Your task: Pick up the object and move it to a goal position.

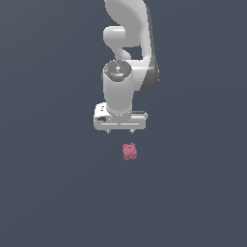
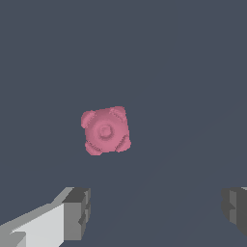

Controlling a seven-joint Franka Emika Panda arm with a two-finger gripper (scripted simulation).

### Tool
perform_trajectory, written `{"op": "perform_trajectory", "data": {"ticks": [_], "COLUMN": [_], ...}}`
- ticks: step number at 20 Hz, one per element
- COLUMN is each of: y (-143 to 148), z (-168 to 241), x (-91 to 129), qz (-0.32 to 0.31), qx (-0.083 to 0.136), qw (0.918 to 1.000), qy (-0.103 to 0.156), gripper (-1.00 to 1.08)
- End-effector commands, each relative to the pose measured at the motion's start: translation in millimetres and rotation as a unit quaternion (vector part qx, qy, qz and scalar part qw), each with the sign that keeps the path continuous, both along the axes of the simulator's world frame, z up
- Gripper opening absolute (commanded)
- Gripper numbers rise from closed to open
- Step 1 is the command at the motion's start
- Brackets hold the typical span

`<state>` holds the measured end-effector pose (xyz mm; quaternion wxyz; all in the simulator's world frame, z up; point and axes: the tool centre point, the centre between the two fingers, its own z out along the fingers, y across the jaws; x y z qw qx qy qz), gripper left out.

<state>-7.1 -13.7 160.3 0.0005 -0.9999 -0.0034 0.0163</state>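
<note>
The object (image 1: 129, 151) is a small pink-red knobbly lump lying on the dark grey floor, just below the gripper in the exterior view. It also shows in the wrist view (image 2: 105, 130), near the middle, with bumps at its corners. My white gripper (image 1: 120, 131) hangs above the floor, pointing down, with only short finger stubs showing. In the wrist view the gripper (image 2: 157, 210) has its two dark fingertips (image 2: 77, 212) far apart, with nothing between them. The object lies ahead of the fingers, not between them.
The dark grey floor (image 1: 48, 193) fills both views. The white arm (image 1: 128, 29) rises behind the gripper to the top of the exterior view. No other objects show.
</note>
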Motion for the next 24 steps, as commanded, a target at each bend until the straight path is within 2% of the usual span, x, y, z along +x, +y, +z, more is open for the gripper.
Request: {"op": "perform_trajectory", "data": {"ticks": [1, 10, 17, 24], "y": [0, 28, 28, 33], "z": [0, -6, -8, -28], "x": [0, -3, -2, 10], "qz": [0.0, 0.044, 0.045, 0.057], "qx": [0.0, 0.002, 0.001, 0.001], "qw": [1.0, 0.999, 0.999, 0.9984], "qy": [0.0, 0.005, 0.005, -0.002], "gripper": [1.0, 1.0, 1.0, 1.0]}}
